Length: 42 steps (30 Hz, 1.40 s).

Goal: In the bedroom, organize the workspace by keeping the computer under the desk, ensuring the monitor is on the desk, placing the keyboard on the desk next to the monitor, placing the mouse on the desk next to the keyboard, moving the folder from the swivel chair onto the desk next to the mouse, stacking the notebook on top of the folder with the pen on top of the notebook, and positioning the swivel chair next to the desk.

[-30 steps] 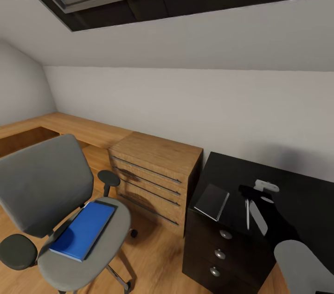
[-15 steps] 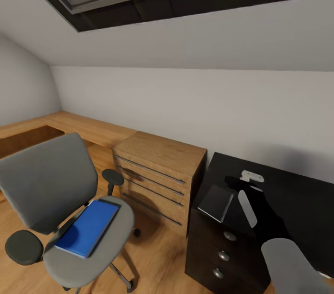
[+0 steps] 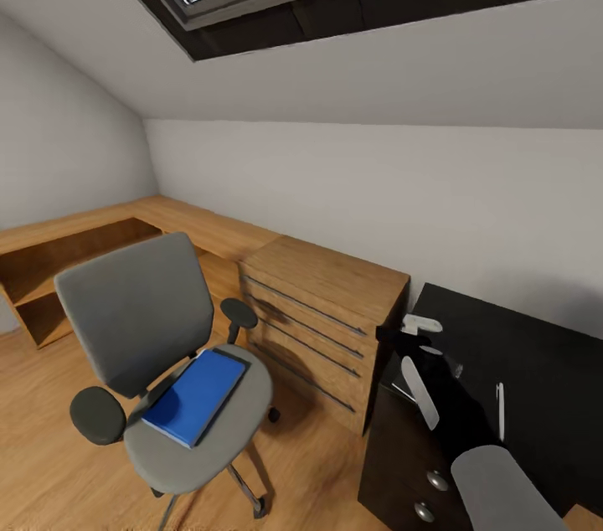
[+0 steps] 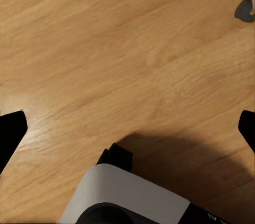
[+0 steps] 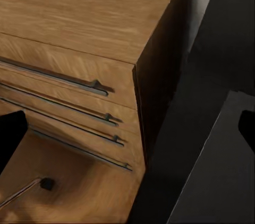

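The blue folder [image 3: 196, 395] is lying on the swivel chair [image 3: 159, 363] at lower left, well apart from the right gripper [image 3: 402, 338], whose jaws are standing released over the desk [image 3: 536, 372] edge.

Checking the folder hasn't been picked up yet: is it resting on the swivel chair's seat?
Touching. The head view shows the folder lying flat on the seat of the swivel chair, with no gap and no pincer near it.

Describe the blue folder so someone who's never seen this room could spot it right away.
Find the grey swivel chair on the wood floor, left of the light-wood chest of drawers. The folder lies flat on its seat, a thin bright-blue rectangle, the one vivid blue thing among greys and browns.
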Motion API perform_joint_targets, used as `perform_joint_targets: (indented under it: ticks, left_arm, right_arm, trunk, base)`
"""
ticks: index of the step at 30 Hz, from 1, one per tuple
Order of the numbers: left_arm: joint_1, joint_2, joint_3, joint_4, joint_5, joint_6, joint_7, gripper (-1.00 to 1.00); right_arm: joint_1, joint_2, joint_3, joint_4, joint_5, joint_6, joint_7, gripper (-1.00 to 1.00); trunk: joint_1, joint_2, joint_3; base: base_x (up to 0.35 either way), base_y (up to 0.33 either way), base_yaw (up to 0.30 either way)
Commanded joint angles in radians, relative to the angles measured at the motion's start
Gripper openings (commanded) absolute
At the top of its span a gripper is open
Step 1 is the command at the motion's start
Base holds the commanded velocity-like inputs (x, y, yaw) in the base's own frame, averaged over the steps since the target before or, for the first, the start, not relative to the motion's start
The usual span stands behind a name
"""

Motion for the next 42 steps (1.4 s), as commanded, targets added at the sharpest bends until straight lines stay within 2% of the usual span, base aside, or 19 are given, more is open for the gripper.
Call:
perform_joint_targets:
  ticks: [1, 14, 16, 22, 31, 42]
  left_arm:
    - [0.0, 0.0, 0.0, -0.002, 0.009, 0.005, 0.003, 1.0]
    - [0.0, 0.0, 0.0, -0.002, 0.008, 0.003, 0.0, 1.0]
    - [0.0, 0.0, 0.0, -0.002, 0.008, -0.017, -0.001, 1.0]
    - [0.0, 0.0, -0.004, 0.049, 0.006, -0.099, -0.003, 1.0]
    - [0.0, 0.0, -0.003, 0.054, 0.006, -0.105, -0.003, 1.0]
    - [0.0, 0.001, -0.003, 0.054, 0.005, -0.107, -0.003, 1.0]
  right_arm:
    - [0.001, 0.004, 0.006, -0.002, -0.01, 0.002, -0.01, 1.0]
    - [0.004, 0.014, 0.038, 0.0, -0.01, 0.001, -0.01, 1.0]
    - [0.004, 0.015, 0.041, 0.001, -0.01, 0.001, -0.009, 1.0]
    - [0.004, 0.017, 0.066, 0.003, -0.011, 0.0, -0.008, 1.0]
    - [0.005, 0.018, 0.069, 0.008, -0.012, -0.002, -0.006, 1.0]
    - [0.014, 0.029, 0.069, 0.012, -0.013, -0.003, 0.008, 1.0]
  trunk:
    - [0.0, -0.001, -0.001]
    - [0.0, -0.001, -0.001]
    - [0.0, -0.001, -0.001]
    - [0.0, -0.001, -0.001]
    - [0.0, -0.001, -0.001]
    - [0.0, -0.001, -0.001]
  base:
    - [0.0, 0.0, 0.279]
    - [0.0, 0.002, 0.279]
    - [0.0, 0.103, 0.279]
    - [0.0, 0.267, 0.279]
    - [0.0, 0.326, 0.259]
    - [0.078, 0.246, 0.036]
